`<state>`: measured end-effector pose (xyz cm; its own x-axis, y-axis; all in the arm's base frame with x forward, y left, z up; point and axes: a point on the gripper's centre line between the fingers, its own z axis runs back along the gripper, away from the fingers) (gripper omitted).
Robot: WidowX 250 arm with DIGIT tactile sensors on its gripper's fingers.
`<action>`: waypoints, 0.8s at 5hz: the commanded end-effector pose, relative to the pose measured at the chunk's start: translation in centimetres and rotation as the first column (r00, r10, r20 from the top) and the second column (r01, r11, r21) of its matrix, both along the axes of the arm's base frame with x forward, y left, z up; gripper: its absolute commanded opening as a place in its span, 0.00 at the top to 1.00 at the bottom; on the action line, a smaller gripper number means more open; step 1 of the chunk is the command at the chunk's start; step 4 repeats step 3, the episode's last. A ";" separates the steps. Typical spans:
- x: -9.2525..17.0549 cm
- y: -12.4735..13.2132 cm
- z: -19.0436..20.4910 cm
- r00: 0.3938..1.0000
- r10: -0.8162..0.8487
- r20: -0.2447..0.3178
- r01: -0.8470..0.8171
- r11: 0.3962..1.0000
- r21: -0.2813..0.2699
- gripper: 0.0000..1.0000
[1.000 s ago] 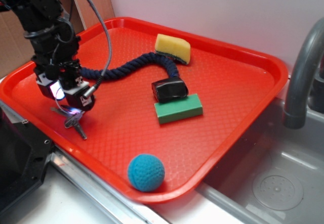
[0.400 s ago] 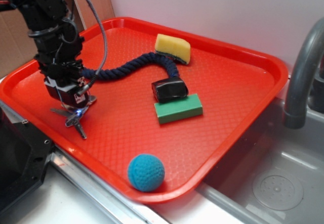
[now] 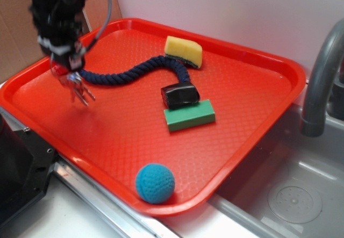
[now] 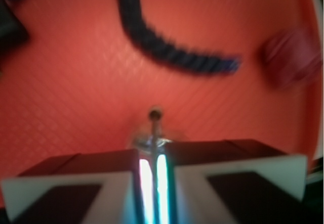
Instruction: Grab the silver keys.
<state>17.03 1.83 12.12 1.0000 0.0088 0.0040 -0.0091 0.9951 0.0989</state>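
A: The black robot gripper [image 3: 70, 71] is hanging above the far-left part of the red plastic tray [image 3: 252, 125], and the small bunch of flat silver metal keys [image 3: 79, 93] is dangling from it, clear of the tray floor.

B: And the wrist view is agreeing: the fingers [image 4: 197, 176] are pressed nearly together, clamped on the keys [image 4: 153, 133], with only a thin lit slit between them and one key poking out past the tips.

A: So the grab looks done to me. What matters now is the hold. The bunch is hanging loose on its ring, so I'd say a steady, unhurried rise is called for, with no jerks that could swing it free.

B: Agreed, and the fingers should be keeping full pressure; flat metal is slippery.

A: What about room? The dark blue braided rope [image 3: 134, 72] is lying just right of the dangling keys, running off toward the yellow sponge [image 3: 184, 50].

B: That's the closest snag. The black rectangular block [image 3: 180, 95] and green rectangular block [image 3: 189, 115] are sitting together in the middle, and the teal crocheted ball [image 3: 155, 182] is down by the near rim.

A: The tray's left rim is near the gripper too.

B: Straight up is the open way.
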 end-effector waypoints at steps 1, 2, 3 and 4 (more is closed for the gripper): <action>3.0 -3.9 10.9 0.985 -0.122 0.123 0.099 0.979 0.180 1.00; 3.7 -4.4 12.4 0.994 -0.035 0.108 0.019 0.989 0.150 1.00; 3.7 -4.6 12.1 0.995 -0.025 0.092 0.010 0.987 0.159 1.00; 3.7 -4.6 12.1 0.995 -0.025 0.092 0.010 0.987 0.159 1.00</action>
